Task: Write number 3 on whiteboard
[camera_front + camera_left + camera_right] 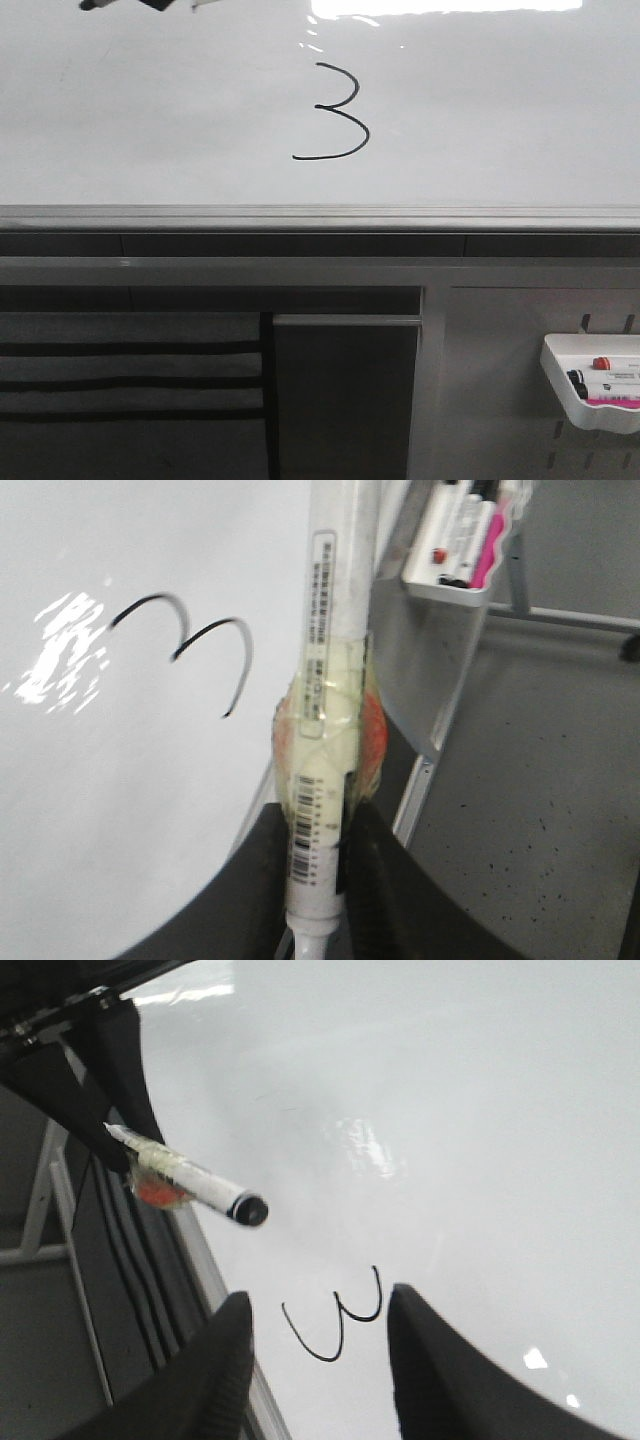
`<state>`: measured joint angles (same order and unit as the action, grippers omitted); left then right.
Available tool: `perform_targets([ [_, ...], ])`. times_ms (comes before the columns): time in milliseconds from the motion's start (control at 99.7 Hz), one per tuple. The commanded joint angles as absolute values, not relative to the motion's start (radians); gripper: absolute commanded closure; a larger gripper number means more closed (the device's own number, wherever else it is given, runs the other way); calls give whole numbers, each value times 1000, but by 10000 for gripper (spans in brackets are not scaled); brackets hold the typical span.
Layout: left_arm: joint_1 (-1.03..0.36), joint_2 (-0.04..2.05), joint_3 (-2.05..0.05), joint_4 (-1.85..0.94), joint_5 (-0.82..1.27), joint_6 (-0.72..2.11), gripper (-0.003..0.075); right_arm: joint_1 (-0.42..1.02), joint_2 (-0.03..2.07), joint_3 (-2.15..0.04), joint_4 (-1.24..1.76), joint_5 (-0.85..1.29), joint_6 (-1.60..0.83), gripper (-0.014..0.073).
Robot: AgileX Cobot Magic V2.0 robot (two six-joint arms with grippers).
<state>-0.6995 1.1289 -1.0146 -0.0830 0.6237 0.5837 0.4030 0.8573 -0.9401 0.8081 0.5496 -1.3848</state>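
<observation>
The number 3 (335, 112) sits on the whiteboard (500, 120) in the upper middle of the front view, just below the glare, upright, long axis vertical, open side facing left, lower tail running out to the left. Left gripper (318, 880) is clamped on a white marker (335, 630) wrapped in tape; in the right wrist view its black tip (247, 1209) is clear of the digit. Right gripper (318, 1345) is empty, fingers spread apart, digit showing between them.

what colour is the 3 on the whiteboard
Black; the number 3 shows clearest in the front view.
</observation>
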Motion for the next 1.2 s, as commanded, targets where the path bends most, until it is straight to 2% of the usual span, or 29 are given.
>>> perform_targets([
  [0, -601, 1108, -1034, -86, 528, 480, 660, 358, 815, -974, 846, 491, -1281, 316],
  [171, -393, 1108, -939, -94, 448, 371, 660, 334, 812, -970, 846, 531, -1218, 316],
  [341, -241, 1110, -783, -283, 130, 351, 660, 334, 812, -948, 848, 552, -1218, 316],
  [461, -237, 1138, -713, -326, -105, 351, 660, 334, 812, -929, 850, 552, -1218, 316],
  [672, -242, 1257, -709, -326, -306, 351, 660, 334, 812, -914, 852, 554, -1218, 316],
  [913, -242, 1390, -709, -326, -373, 351, 660, 334, 812, -914, 852, 555, -1218, 316],
  [1093, -242, 1398, -709, -326, -361, 351, 650, 334, 812, -914, 852, 555, -1218, 316],
  [1154, -242, 1396, -709, -326, -349, 351, 615, 334, 812, -914, 852, 556, -1218, 316],
  [1194, -242, 1396, -709, -326, -339, 351, 562, 334, 812, -914, 852, 556, -1218, 316],
])
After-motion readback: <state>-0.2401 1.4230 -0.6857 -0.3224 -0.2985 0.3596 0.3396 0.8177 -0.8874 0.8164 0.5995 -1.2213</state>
